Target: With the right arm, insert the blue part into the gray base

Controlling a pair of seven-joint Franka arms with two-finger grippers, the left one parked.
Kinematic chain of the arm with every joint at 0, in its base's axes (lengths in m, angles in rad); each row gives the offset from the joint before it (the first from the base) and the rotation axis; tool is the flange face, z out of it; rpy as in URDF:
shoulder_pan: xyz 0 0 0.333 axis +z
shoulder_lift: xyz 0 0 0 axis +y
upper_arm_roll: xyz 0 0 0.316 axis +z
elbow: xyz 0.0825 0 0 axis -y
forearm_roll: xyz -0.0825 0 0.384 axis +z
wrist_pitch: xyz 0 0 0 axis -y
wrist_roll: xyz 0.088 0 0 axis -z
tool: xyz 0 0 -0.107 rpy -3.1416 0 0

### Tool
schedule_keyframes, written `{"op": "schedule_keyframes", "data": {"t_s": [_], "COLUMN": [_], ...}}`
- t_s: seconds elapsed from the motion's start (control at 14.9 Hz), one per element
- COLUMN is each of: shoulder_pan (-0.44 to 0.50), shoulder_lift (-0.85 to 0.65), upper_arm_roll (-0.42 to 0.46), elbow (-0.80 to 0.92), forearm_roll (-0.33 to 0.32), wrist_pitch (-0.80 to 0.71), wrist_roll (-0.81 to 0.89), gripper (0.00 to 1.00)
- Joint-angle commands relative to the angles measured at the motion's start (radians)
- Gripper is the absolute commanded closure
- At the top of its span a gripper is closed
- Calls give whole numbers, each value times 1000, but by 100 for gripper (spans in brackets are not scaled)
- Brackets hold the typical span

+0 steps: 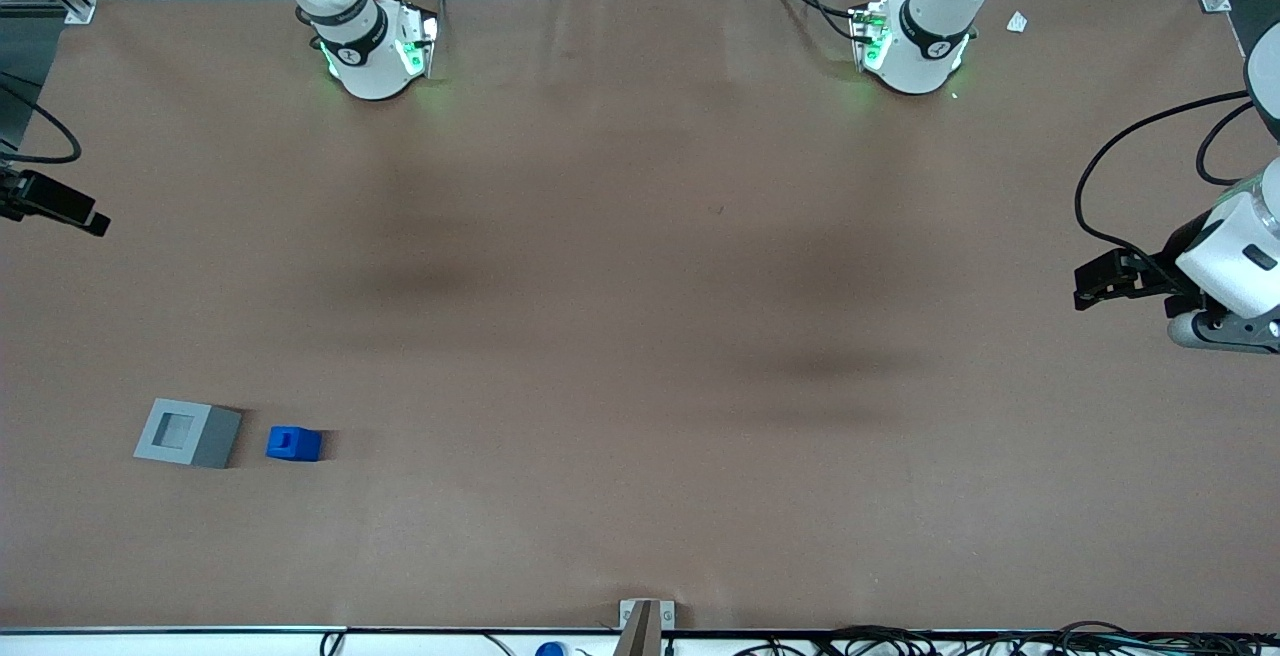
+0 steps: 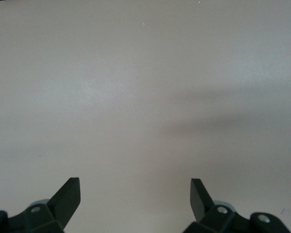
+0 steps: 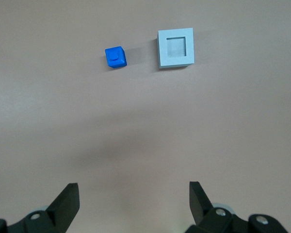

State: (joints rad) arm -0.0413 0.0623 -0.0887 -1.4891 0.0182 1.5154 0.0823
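While the right arm's gripper (image 3: 134,184) hangs above a bare part of the brown table (image 1: 640,286), its two black fingers (image 3: 68,201) stand wide apart and hold nothing between them. Both blocks are well apart from these fingers. In the front view, the blue part (image 1: 294,444) and the gray base (image 1: 187,433) sit in the lower part of the frame, toward the working arm's end of the table and near the table edge closest to the camera. The blue part (image 3: 116,57) rests flat on the cloth with its small notch facing up. It is just beside the gray base (image 3: 175,48), not touching it, on the side toward the parked arm. The base also stands flat, and its square recess faces upward, so its floor is visible.
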Motion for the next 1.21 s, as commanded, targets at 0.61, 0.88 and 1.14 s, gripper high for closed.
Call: {"op": "schedule_keyframes", "data": {"t_s": [0.61, 0.88, 1.14], "shoulder_pan": [-9, -11, -6], "shoulder_lift": [85, 120, 195], "upper_arm_roll": [-2, 1, 1], "elbow": [-5, 15, -3], "forearm_roll": [6, -20, -1], "wrist_pitch": [66, 107, 265], "wrist_roll": [-84, -75, -59], "gripper": [0, 0, 0]}}
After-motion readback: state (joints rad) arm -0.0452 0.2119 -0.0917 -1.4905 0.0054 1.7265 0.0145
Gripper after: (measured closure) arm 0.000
